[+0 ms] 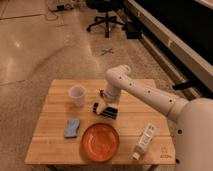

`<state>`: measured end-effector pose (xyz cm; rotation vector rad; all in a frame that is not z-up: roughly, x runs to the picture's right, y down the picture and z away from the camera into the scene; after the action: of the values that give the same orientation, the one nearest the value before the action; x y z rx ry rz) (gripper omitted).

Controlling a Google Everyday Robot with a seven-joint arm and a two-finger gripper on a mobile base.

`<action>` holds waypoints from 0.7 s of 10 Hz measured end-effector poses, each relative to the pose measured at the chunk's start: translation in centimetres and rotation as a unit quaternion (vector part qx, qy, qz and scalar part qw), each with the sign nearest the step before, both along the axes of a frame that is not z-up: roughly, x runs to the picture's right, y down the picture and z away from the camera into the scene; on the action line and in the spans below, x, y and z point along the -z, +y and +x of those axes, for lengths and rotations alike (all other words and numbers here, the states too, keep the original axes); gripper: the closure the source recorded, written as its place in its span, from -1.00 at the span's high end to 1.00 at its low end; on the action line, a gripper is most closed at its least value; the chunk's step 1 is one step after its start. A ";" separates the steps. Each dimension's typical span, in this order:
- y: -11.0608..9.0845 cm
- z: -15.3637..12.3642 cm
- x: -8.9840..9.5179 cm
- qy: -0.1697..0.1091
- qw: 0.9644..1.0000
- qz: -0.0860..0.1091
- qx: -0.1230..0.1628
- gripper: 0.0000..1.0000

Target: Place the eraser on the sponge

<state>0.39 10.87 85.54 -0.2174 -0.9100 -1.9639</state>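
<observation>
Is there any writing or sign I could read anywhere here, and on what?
Bottle: print, too blurred to read.
Table corner: small mark, unreadable.
Floor: a blue "X" of tape.
Gripper, low over the eraser: no text visible.

We see a matt wooden table [56,113], a glossy orange plate [101,142], a soft blue sponge [73,128] and a matt black eraser [108,111]. The gripper [103,105] of the smooth white arm [146,95] sits at the eraser, and the floor [40,46] shines.

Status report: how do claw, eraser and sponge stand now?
Claw low at the eraser, mid-table. Eraser not yet on sponge, which lies apart. Only the orange plate lies near the way between.
</observation>
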 end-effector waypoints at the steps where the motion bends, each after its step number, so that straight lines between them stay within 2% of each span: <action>1: 0.2 -0.5 -0.7 -0.001 1.000 0.003 0.010 0.60; 2: 0.4 -0.8 -1.1 -0.001 1.000 0.004 0.016 0.54; 3: 0.5 -1.1 -1.4 0.000 1.000 0.006 0.021 0.38; 4: 0.7 -1.2 -1.8 0.003 1.000 0.006 0.026 0.12; 6: 0.9 -1.2 -2.1 0.009 0.999 0.006 0.030 -0.20; 7: 1.1 -1.4 -2.3 0.011 0.999 0.007 0.034 -0.48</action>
<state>-0.98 11.96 87.81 -0.2653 -0.8846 -2.0250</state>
